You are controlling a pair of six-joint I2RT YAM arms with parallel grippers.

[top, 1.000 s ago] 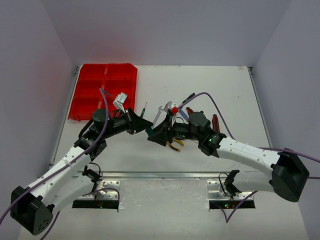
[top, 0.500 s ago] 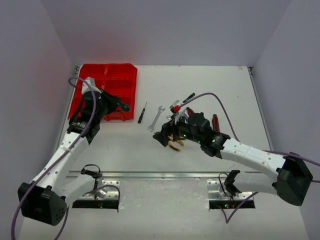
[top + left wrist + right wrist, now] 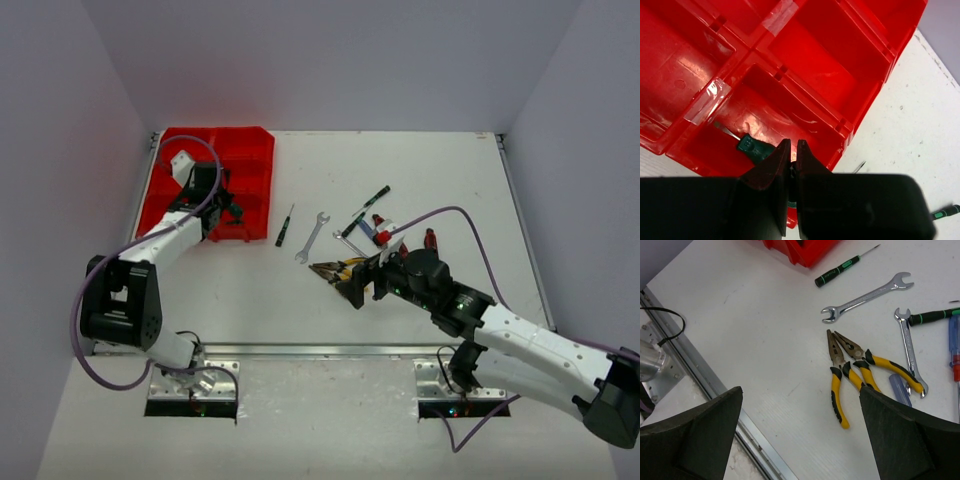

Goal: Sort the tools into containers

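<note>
The red organiser tray [image 3: 240, 145] sits at the far left. My left gripper [image 3: 224, 206] hangs over its near right compartment [image 3: 785, 100], shut on a green-handled screwdriver [image 3: 754, 148] whose handle points into that compartment. My right gripper [image 3: 356, 286] is wide open and empty in the right wrist view [image 3: 800, 390], well above the table beside two yellow-black pliers [image 3: 838, 386]. Loose on the table lie a green-black screwdriver [image 3: 285, 226], a silver wrench [image 3: 312, 236], a second wrench [image 3: 910, 350], another green-black screwdriver [image 3: 368, 208], a blue-red screwdriver [image 3: 954, 347] and red-black cutters [image 3: 430, 240].
A metal rail [image 3: 320, 350] runs along the table's near edge, below my right gripper. Grey walls close in the table on the left, back and right. A purple cable [image 3: 440, 212] arcs over the tools from the right arm.
My left arm has swung from the table's middle to the tray, carrying the screwdriver. My right arm has drawn back toward the near right, uncovering the pliers.
</note>
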